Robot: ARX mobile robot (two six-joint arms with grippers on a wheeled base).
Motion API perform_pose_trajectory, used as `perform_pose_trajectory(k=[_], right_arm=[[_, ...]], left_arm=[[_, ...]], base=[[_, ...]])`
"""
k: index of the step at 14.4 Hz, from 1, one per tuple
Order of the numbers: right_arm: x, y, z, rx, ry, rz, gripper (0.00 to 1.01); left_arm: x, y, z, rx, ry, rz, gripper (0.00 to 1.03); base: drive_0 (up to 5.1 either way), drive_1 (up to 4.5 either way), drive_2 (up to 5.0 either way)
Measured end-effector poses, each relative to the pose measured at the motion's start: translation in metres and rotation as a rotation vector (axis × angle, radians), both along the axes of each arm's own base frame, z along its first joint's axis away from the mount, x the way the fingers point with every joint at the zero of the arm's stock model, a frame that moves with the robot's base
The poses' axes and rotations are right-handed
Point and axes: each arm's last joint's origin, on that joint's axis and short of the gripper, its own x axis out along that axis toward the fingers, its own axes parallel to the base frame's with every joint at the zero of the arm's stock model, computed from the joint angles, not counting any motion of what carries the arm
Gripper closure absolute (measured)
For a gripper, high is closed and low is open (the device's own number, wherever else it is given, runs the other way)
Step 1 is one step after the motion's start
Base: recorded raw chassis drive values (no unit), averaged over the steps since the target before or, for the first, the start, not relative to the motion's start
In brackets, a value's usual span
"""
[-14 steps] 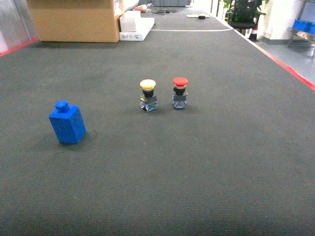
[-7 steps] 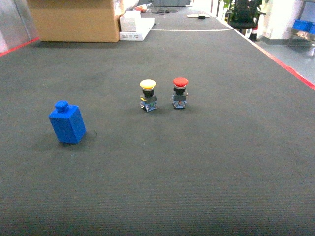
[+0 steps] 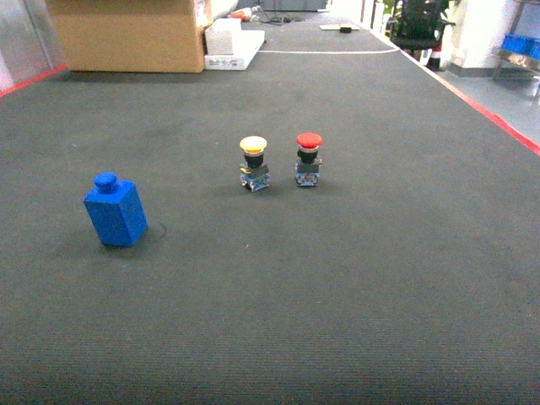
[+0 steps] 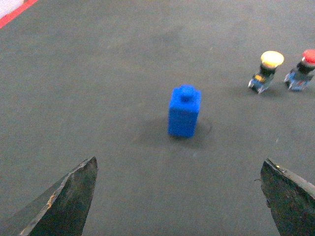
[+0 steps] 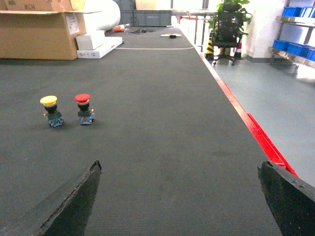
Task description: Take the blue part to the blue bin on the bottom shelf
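Note:
The blue part (image 3: 116, 211) is a small blue block with a round stud on top, standing upright on the dark mat at the left. In the left wrist view the blue part (image 4: 184, 110) lies ahead of my left gripper (image 4: 179, 162), which is open, empty and well short of it. My right gripper (image 5: 179, 164) is also open over bare mat with nothing between its fingers. Neither gripper shows in the head view. Blue bins (image 5: 299, 48) sit on a steel rack far off to the right. I cannot tell which is the blue bin or make out the bottom shelf.
A yellow push button (image 3: 253, 162) and a red push button (image 3: 308, 158) stand side by side mid-mat. A cardboard box (image 3: 131, 34) and a white box (image 3: 232, 46) sit at the far end. A red line (image 5: 256, 132) edges the mat on the right.

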Motion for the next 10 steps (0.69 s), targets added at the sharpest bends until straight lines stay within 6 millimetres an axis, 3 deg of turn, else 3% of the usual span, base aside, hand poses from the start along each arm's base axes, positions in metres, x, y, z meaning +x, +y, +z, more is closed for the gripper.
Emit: perform_pose_trajectory(k=[2, 4, 6, 9, 10], right_arm=[[0.0, 0.0, 0.0, 0.0, 0.001, 0.0, 0.03], [0.0, 0.0, 0.0, 0.0, 0.001, 0.0, 0.03], [0.0, 0.0, 0.0, 0.0, 0.001, 0.0, 0.03], [0.0, 0.0, 0.0, 0.0, 0.0, 0.0, 0.03], [0.0, 0.0, 0.0, 0.0, 0.0, 0.0, 0.03]], left_arm=[[0.055, -0.005, 0.011, 0.003, -0.05, -0.01, 0.05], [0.096, -0.01, -0.022, 0.025, -0.007, -0.004, 0.05], [0.118, -0.012, -0.048, 0.032, 0.045, -0.02, 0.05], [0.147, -0.012, -0.064, 0.054, 0.057, -0.026, 0.05], [0.163, -0.014, -0.081, 0.065, 0.103, -0.035, 0.05]], base=[[0.0, 0.0, 0.0], [0.0, 0.0, 0.0], [0.0, 0.0, 0.0], [0.0, 0.0, 0.0], [0.0, 0.0, 0.0]])
